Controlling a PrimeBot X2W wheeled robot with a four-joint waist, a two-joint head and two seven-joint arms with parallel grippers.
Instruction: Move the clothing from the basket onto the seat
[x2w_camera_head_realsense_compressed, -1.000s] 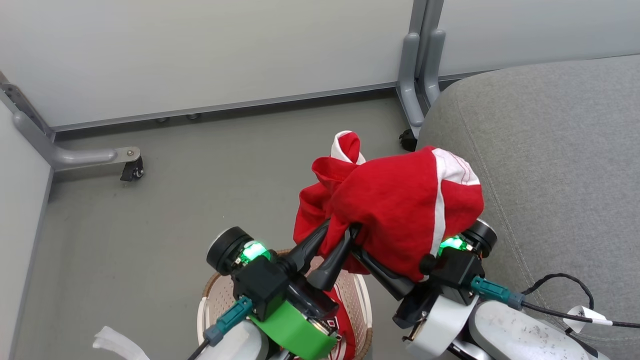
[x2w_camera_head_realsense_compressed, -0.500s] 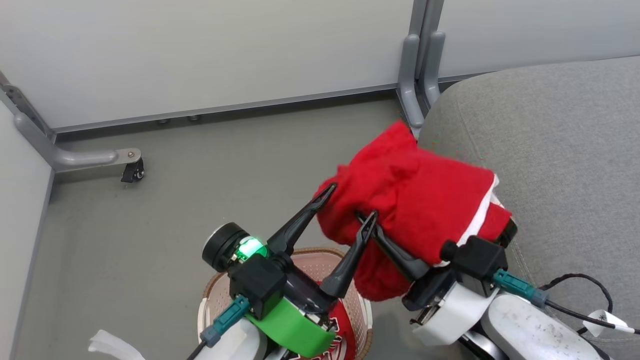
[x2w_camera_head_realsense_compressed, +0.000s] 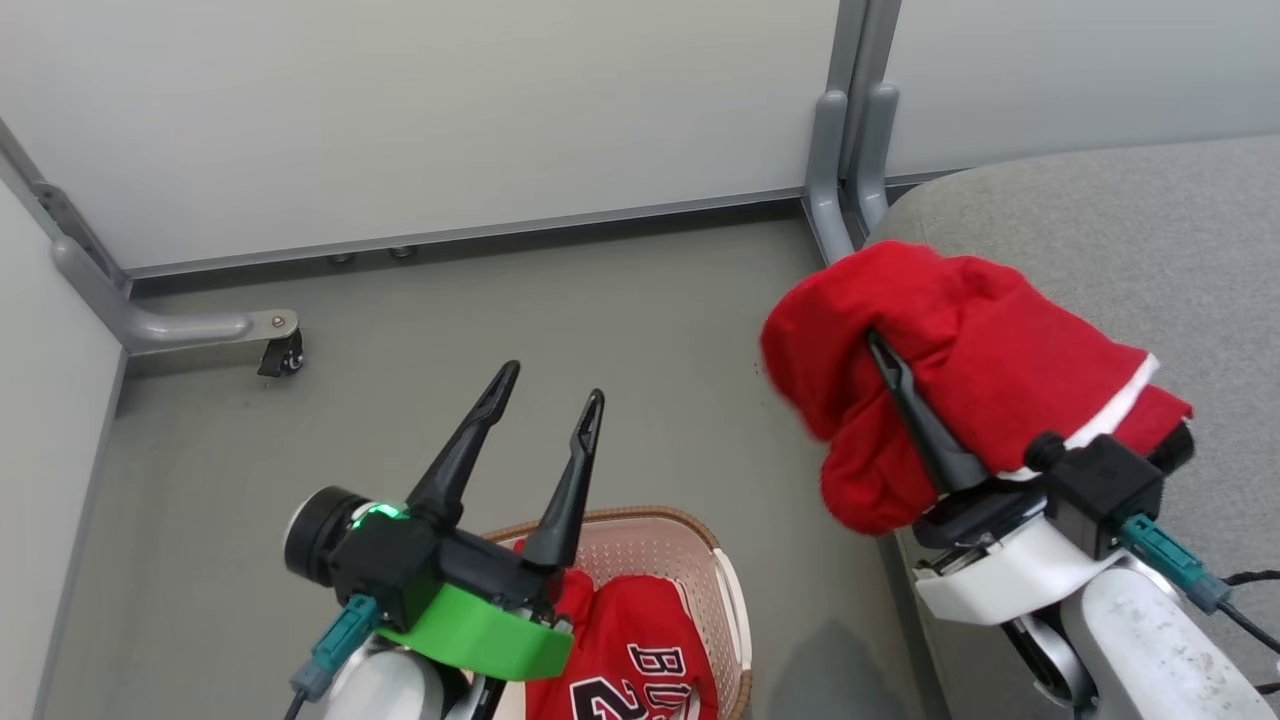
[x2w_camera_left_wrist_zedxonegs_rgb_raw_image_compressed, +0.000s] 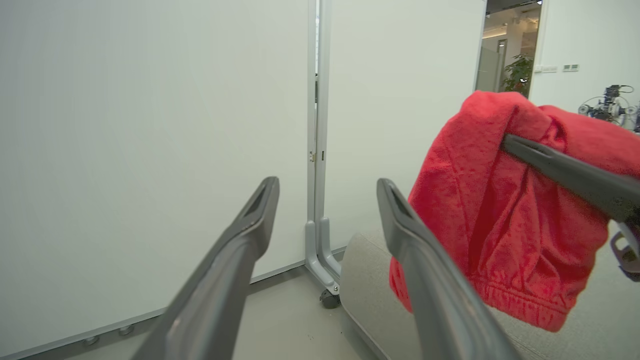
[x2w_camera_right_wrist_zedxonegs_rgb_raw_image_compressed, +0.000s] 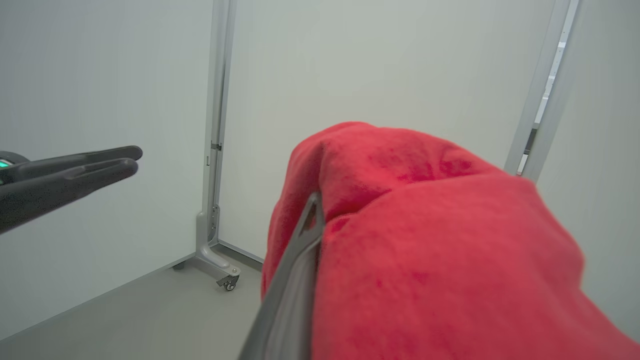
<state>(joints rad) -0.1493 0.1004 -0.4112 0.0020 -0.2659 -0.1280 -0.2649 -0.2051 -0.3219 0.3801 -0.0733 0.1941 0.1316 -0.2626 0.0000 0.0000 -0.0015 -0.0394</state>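
The right gripper (x2w_camera_head_realsense_compressed: 878, 346), clamped on the red shorts (x2w_camera_head_realsense_compressed: 985, 325), holds them above the seat's (x2w_camera_head_realsense_compressed: 1150, 220) left edge. The left gripper (x2w_camera_head_realsense_compressed: 553, 384), fingers spread wide, hovers over the basket (x2w_camera_head_realsense_compressed: 668, 548), where the jersey (x2w_camera_head_realsense_compressed: 630, 640) lies.

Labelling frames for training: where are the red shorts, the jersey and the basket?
red shorts (x2w_camera_head_realsense_compressed: 990, 330), head view, on the bunched red cloth.
jersey (x2w_camera_head_realsense_compressed: 625, 625), head view, on its red front above the lettering.
basket (x2w_camera_head_realsense_compressed: 650, 545), head view, on its perforated inner wall.
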